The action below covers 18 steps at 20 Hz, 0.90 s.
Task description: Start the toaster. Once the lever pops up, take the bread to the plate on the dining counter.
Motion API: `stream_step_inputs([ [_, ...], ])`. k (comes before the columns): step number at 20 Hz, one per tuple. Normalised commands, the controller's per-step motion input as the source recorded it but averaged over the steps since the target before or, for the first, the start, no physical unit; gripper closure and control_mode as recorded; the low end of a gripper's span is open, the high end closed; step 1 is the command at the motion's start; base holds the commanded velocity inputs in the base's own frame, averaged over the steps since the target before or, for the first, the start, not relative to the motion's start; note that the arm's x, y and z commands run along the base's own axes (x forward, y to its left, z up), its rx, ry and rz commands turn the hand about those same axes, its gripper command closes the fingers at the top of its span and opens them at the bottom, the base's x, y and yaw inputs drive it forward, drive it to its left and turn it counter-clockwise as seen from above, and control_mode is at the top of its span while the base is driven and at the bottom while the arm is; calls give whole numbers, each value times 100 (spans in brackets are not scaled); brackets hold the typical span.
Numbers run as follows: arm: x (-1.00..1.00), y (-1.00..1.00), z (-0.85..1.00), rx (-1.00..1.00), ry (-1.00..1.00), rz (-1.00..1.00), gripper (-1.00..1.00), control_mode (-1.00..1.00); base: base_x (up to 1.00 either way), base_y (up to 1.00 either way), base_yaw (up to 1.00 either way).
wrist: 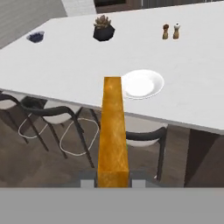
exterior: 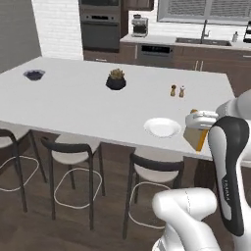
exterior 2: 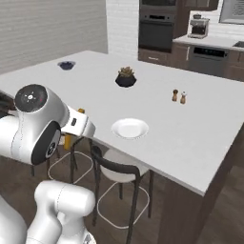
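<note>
The bread [wrist: 113, 131] is pinched edge-on in the end effector [wrist: 113, 183], a golden-brown slice whose long axis runs straight out from the two finger tips and points toward the plate [wrist: 141, 84]. The narrowly set jaws are closed on the slice's upper end. From where the slice hangs, off the near edge of the table [wrist: 192, 74] and above the bar stools [wrist: 57, 113], the plate lies ahead and a little to the right, sitting close to that near edge with nothing on it. In the left base view the bread [exterior: 197, 137] shows tilted just beside the table's rim, with the plate [exterior: 162, 127] near it on the left. My judgement is that the coming move is a short carry forward over the edge, then a lowering onto the plate. Farther back stand a dark potted plant [wrist: 103, 29], two small shakers [wrist: 170, 31] and a small dark bowl [wrist: 35, 36]. No brand, label or writing can be read anywhere except the word FRANKA on the arm.
</note>
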Motion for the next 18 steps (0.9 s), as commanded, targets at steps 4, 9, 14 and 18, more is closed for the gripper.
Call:
stream_step_inputs([
  [4, 0, 0, 0, 0, 0, 0, 100, 100, 63, 11, -54],
  [9, 0, 0, 0, 0, 0, 0, 100, 100, 58, 4, -31],
  [14, 0, 0, 0, 0, 0, 0, 100, 100, 47, 37, -18],
  [18, 0, 0, 0, 0, 0, 0, 100, 100, 49, 44, -6],
])
